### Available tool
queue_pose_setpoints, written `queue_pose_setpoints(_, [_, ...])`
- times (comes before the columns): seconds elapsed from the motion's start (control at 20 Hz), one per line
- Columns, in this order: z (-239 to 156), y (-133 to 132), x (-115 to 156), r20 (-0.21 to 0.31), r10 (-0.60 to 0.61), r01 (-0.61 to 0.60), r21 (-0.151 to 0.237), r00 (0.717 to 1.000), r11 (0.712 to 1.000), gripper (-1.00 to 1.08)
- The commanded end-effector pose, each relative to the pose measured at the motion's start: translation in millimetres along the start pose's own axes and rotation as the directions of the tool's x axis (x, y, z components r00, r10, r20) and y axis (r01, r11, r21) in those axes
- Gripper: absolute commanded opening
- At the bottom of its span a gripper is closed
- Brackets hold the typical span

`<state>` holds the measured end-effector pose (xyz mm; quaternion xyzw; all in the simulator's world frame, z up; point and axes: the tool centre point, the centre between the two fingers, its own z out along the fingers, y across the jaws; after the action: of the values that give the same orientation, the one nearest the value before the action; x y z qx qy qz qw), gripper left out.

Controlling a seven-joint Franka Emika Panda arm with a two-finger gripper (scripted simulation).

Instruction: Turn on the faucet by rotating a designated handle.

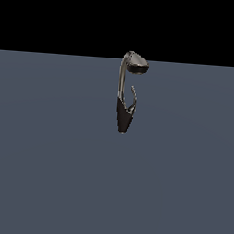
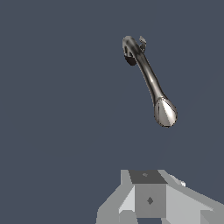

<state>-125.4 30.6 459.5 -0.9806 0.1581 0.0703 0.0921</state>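
Observation:
The faucet (image 1: 122,114) stands alone on the blue-grey floor, its black cone body tapering downward. A thin arched neck rises to the wide spout head (image 1: 136,64). The handle (image 1: 133,97), a short hooked lever, branches off the cone toward the exterior view's right. In the wrist view I look down on the faucet (image 2: 148,76), the spout head (image 2: 165,113) nearest and a small bit of the handle (image 2: 142,41) showing beyond the neck. My gripper (image 2: 148,194) shows only as grey blocks, well apart from the faucet and touching nothing. The exterior view does not show it.
A plain blue-grey floor (image 1: 50,173) lies all around the faucet, with a black background behind it. No other object is in view.

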Motion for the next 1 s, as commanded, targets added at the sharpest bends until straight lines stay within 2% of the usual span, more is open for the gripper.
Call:
queue_pose_setpoints(0.0, [7,-3,19,0.027,0.059,-0.06,0.03,0.998,0.998,-1.0])
queue_pose_setpoints(0.25, [24,-7,57,0.085,0.174,-0.181,0.081,0.981,0.98,-1.0])
queue_pose_setpoints(0.5, [45,-8,95,0.15,0.287,-0.305,0.12,0.946,0.945,-1.0])
queue_pose_setpoints(0.7, [64,-6,126,0.206,0.373,-0.404,0.141,0.905,0.904,-1.0])
queue_pose_setpoints(0.95, [92,-1,163,0.277,0.473,-0.525,0.156,0.837,0.837,-1.0])
